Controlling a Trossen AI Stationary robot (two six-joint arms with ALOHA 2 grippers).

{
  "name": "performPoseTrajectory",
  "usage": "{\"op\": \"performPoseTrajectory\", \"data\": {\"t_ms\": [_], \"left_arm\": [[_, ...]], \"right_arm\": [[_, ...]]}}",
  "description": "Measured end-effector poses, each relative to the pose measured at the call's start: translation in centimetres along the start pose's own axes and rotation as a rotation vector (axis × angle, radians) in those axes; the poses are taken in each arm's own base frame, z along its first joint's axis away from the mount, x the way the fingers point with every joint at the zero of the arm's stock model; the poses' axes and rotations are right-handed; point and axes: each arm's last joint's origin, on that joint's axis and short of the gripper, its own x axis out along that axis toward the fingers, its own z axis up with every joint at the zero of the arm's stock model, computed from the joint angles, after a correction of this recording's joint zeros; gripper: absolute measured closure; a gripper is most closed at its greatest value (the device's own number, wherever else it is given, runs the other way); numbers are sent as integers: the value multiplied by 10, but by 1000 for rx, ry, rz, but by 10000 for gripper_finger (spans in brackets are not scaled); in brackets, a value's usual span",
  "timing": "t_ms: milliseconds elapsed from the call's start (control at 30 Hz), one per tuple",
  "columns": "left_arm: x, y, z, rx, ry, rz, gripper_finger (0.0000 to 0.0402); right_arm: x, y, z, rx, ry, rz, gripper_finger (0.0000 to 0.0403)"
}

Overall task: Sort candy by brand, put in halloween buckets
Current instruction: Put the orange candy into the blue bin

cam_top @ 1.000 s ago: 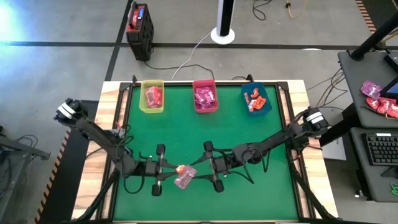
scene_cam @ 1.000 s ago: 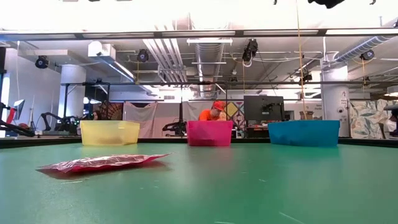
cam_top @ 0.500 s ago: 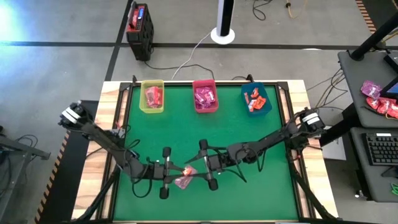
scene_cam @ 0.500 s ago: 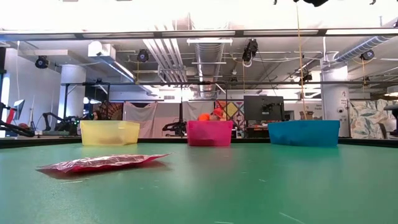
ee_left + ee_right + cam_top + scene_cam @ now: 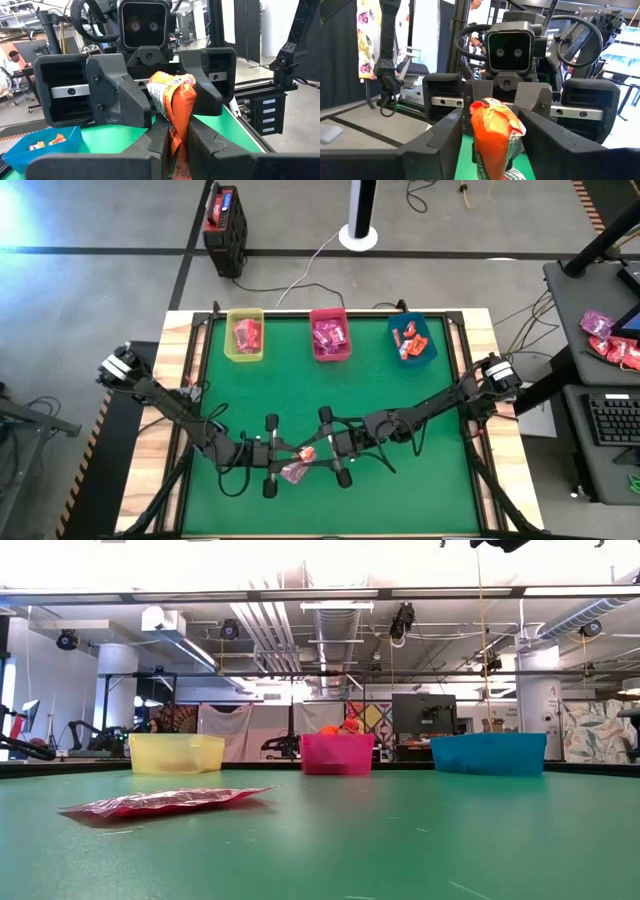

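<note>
An orange-red candy packet (image 5: 307,453) hangs in the air between my two grippers, over the near middle of the table. My left gripper (image 5: 272,457) is shut on it and comes from the table's left. My right gripper (image 5: 334,450) faces it from the right and is open. Its fingers (image 5: 451,134) stand on either side of the packet's free end (image 5: 170,82). A paler pink packet (image 5: 293,472) lies flat on the green mat just below them, and the low view shows this pink packet (image 5: 165,802) too. The yellow-green bin (image 5: 245,335), pink-red bin (image 5: 330,334) and blue-teal bin (image 5: 411,340) hold candy along the far edge. My left gripper pinches one end of the orange-red packet (image 5: 176,122) between its two fingers, reaching in level from the table's left. The packet is lifted clear of the mat and sticks out toward the right gripper. My right gripper's fingers flank the free end; whether they touch it I cannot tell.
Wooden borders (image 5: 180,395) frame the green mat. Open mat lies between the grippers and the bins. A black-and-red box (image 5: 225,218) stands on the floor beyond the far edge. More candy lies on a side desk (image 5: 610,340) at the right.
My left gripper has carried the orange-red packet toward the table's right, and my right gripper has moved toward the left. The two have come together above the pink packet, which has stayed where it was.
</note>
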Motion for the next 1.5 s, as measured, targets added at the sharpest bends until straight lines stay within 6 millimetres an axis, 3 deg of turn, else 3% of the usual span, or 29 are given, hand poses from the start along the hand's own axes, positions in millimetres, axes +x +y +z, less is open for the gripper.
{"op": "performPoseTrajectory", "data": {"t_ms": [267,500,833,1000,1167,1233,1333,1500], "left_arm": [[0,1,0,-19,6,22,368],[0,1,0,-28,8,25,301],[-2,2,-6,-22,81,41,184],[-9,10,-9,-53,180,180,165],[-15,18,-9,-22,220,359,163],[-17,21,-9,-6,224,426,163],[-18,23,-9,5,227,466,163],[-19,22,-14,-41,248,442,163]], "right_arm": [[0,-1,0,-3,1,-5,290],[0,-1,0,-8,-1,-9,338],[-3,-9,-1,-16,95,-107,341],[-15,-25,-1,-56,292,-291,346],[-28,-47,-2,-15,439,-364,346],[-37,-58,-6,-16,534,-454,347],[-55,-81,-15,-68,721,-727,347],[-107,-131,-37,-122,1045,-1203,347]]}}
